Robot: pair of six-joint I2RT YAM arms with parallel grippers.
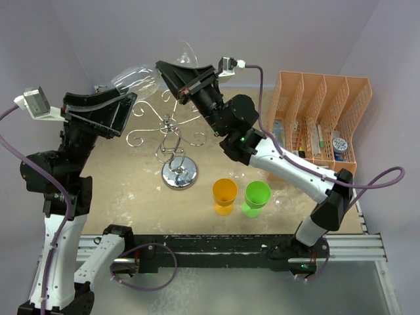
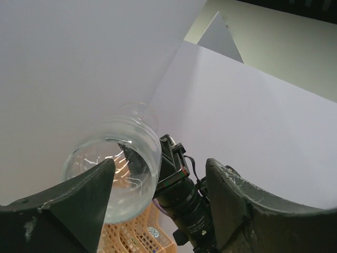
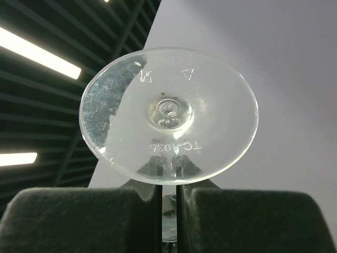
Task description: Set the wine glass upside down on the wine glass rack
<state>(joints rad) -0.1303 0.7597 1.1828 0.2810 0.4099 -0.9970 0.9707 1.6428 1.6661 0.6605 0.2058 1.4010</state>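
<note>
Tan table [image 1: 125,190] carrying four things, surface showing pale scuffs. Wine glass rack [image 1: 174,154] standing upright left of centre, round mirrored base resting flat on tabletop, scroll arms spreading above. Orange cup [image 1: 224,195] and green cup [image 1: 256,197] standing upright just beside each other, near front edge, right of rack base. Orange mesh file organiser [image 1: 321,118] sitting at far right corner, well apart from cups. Black rail [image 1: 216,246] running along near edge.
</note>
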